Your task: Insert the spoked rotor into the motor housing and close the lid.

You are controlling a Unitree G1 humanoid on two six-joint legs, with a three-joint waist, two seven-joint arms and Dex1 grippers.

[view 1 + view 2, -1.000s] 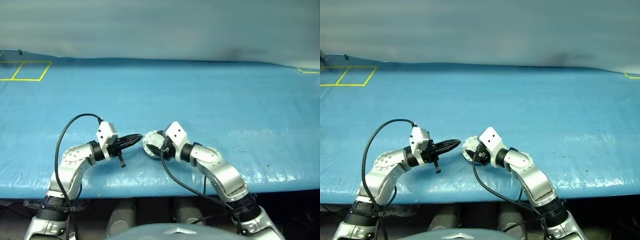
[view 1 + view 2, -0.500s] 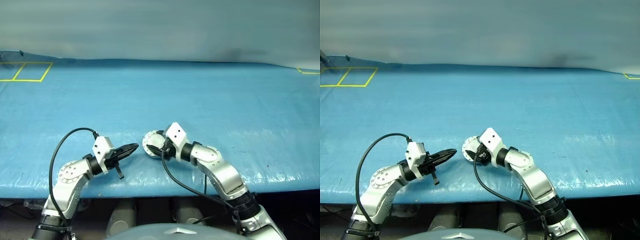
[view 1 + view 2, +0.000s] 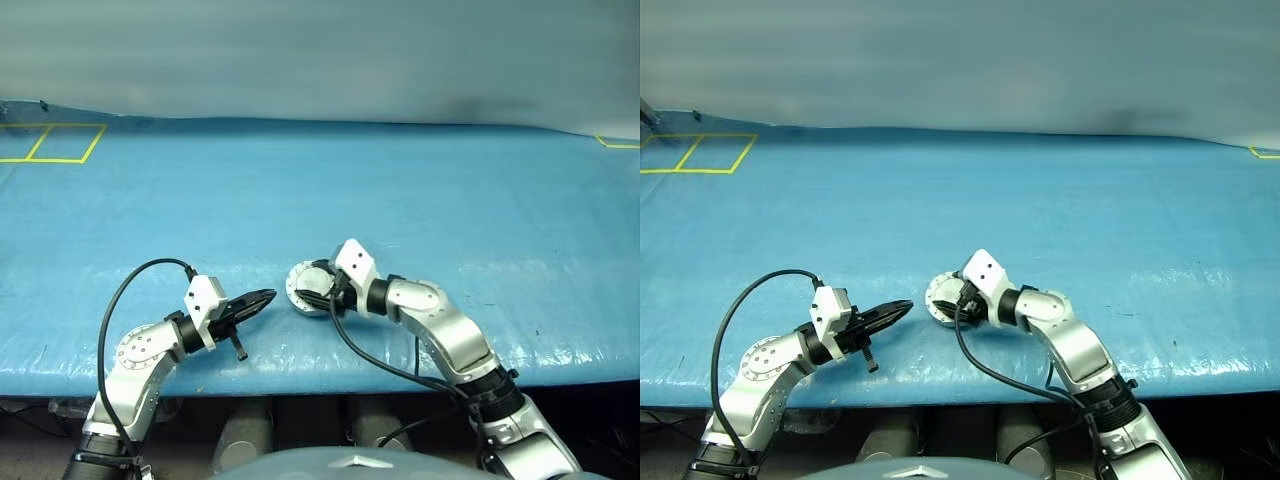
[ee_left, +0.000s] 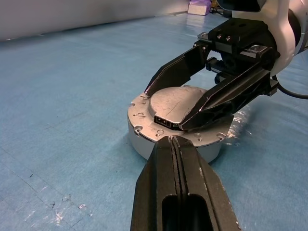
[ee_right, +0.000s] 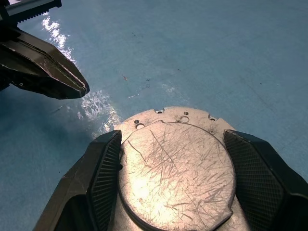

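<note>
Across the whole frame we get a blue tarp-covered table (image 3: 420, 190), with yellow tape squares (image 3: 52, 143) at its far left corner. Near the front edge, about centre, we see the motor housing (image 4: 144, 144) sitting flat on the tarp with the lid (image 5: 175, 166) on top, plain scratched face up, raised centre showing. We can't see the spoked rotor with the lid on. Right gripper (image 3: 312, 290) reaches in from the right; its two black fingers (image 5: 103, 166) are spread wide over the lid, one on each side of the raised centre. From the left wrist view we can't tell if they touch the metal. Left gripper (image 3: 262, 298) sits just left of the housing, apart from it, fingers pressed together, tip aimed at the housing.
</note>
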